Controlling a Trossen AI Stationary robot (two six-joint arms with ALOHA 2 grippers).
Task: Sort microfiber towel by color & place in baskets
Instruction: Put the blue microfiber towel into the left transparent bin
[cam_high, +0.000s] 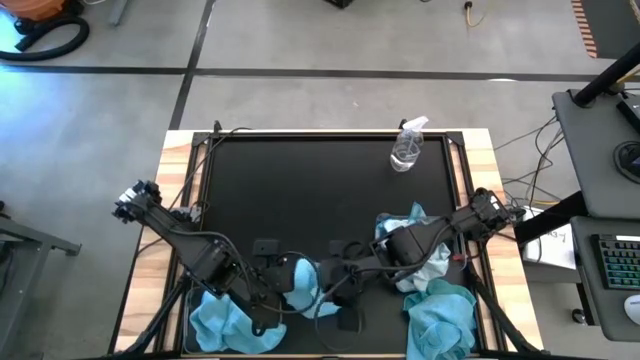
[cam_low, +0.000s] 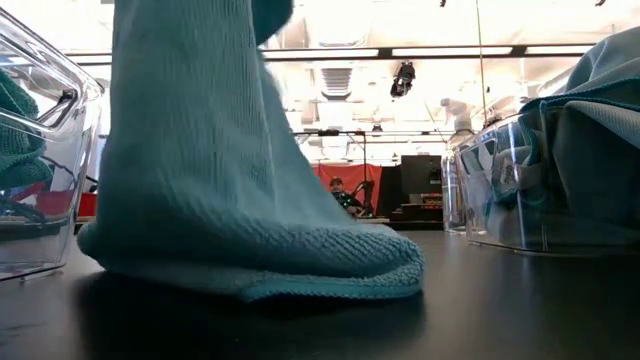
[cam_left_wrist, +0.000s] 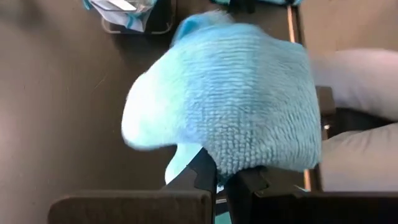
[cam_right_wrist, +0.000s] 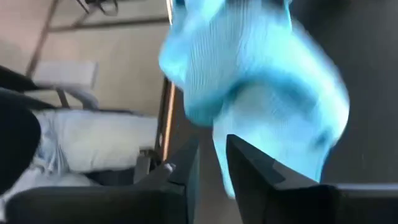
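left claw (cam_left_wrist: 221, 180) — clamped on turquoise towel (cam_left_wrist: 236, 93) | right claw (cam_right_wrist: 211, 158) — parted, grip unclear

No readable text, labels, brands, numbers or signs in any view. Keys on the keyboard (cam_high: 618, 262) beside the tabletop (cam_high: 300, 190) too small to make out.
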